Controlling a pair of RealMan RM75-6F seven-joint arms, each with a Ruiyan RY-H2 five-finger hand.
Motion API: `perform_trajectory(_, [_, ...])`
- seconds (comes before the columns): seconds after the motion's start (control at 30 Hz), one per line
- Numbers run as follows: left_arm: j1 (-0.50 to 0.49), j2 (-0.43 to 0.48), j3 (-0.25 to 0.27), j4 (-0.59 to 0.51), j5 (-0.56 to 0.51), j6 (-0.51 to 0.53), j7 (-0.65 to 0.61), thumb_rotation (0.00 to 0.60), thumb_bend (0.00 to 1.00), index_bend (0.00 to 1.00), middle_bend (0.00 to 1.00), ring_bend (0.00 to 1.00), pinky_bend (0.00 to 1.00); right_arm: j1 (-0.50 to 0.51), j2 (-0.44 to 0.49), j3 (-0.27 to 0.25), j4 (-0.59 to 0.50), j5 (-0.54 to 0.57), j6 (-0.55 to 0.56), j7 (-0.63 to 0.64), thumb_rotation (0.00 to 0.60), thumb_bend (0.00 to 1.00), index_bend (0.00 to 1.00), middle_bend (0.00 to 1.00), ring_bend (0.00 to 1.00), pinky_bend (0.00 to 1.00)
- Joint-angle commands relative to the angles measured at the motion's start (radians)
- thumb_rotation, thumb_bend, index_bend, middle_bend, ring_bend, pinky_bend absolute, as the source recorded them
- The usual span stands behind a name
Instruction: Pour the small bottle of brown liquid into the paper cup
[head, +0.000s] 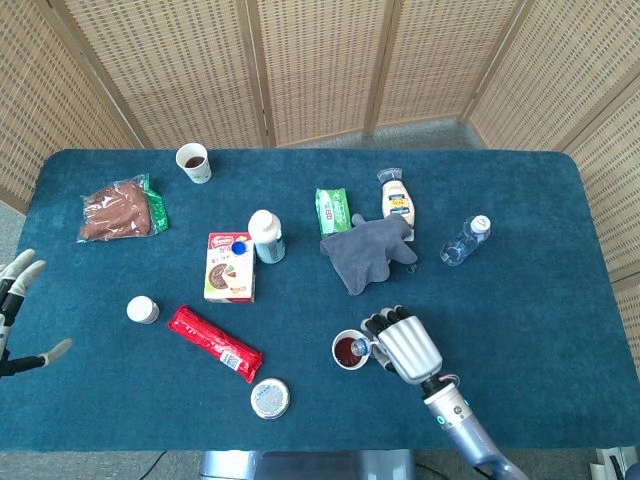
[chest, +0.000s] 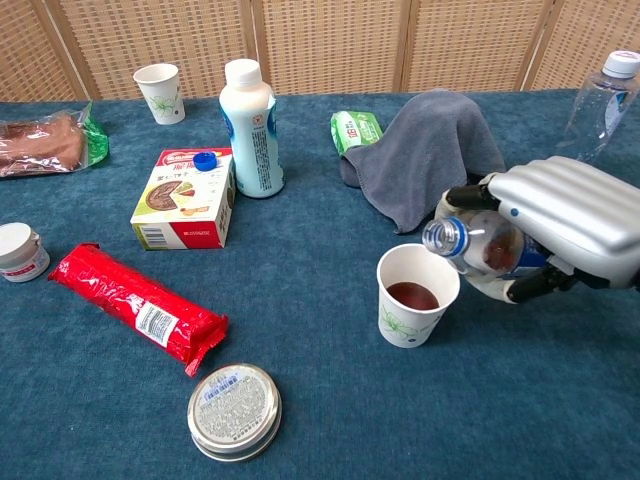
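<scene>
The right hand (chest: 560, 235) is grasping the small bottle (chest: 480, 248) tipped on its side, mouth lying just above the right rim of the paper cup (chest: 415, 296), which is standing in front of the grey cloth (chest: 425, 150). Brown liquid is sitting in the cup bottom; some is showing inside the bottle. Judgement: the mouth wants centring over the cup opening before tipping further, slowly, with no contact against the light cup. The left hand (head: 15, 310), far left of the cup, is lying released, holding nothing.

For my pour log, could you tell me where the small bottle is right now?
Chest view, right side: the right hand holds the small bottle, its mouth over the paper cup.
</scene>
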Motion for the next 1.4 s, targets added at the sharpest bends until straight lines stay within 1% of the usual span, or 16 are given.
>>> perform_trajectory(0.03, [0.000, 0.000, 0.000, 0.000, -0.001, 0.000, 0.000, 0.600, 0.19, 0.00, 0.00, 0.00, 0.00, 0.005, -0.005, 0.001, -0.001, 0.001, -0.004, -0.024, 0.600, 0.79, 0.43, 0.72, 0.37, 0.76])
perform_trajectory(0.4, [0.001, 0.002, 0.001, 0.002, 0.000, 0.004, -0.007, 0.600, 0.19, 0.00, 0.00, 0.00, 0.00, 0.013, -0.024, 0.003, 0.017, -0.023, 0.014, -0.138, 0.600, 0.79, 0.43, 0.72, 0.37, 0.76])
perform_trajectory(0.77, [-0.002, 0.002, 0.002, 0.004, 0.001, -0.001, -0.007, 0.600, 0.19, 0.00, 0.00, 0.00, 0.00, 0.021, -0.018, 0.001, 0.045, -0.038, 0.020, -0.188, 0.600, 0.79, 0.43, 0.72, 0.37, 0.76])
perform_trajectory(1.4, [-0.004, 0.001, 0.004, 0.001, 0.003, -0.005, -0.002, 0.600, 0.19, 0.00, 0.00, 0.00, 0.00, 0.016, -0.050, -0.009, 0.127, -0.095, 0.073, -0.264, 0.600, 0.80, 0.43, 0.72, 0.37, 0.76])
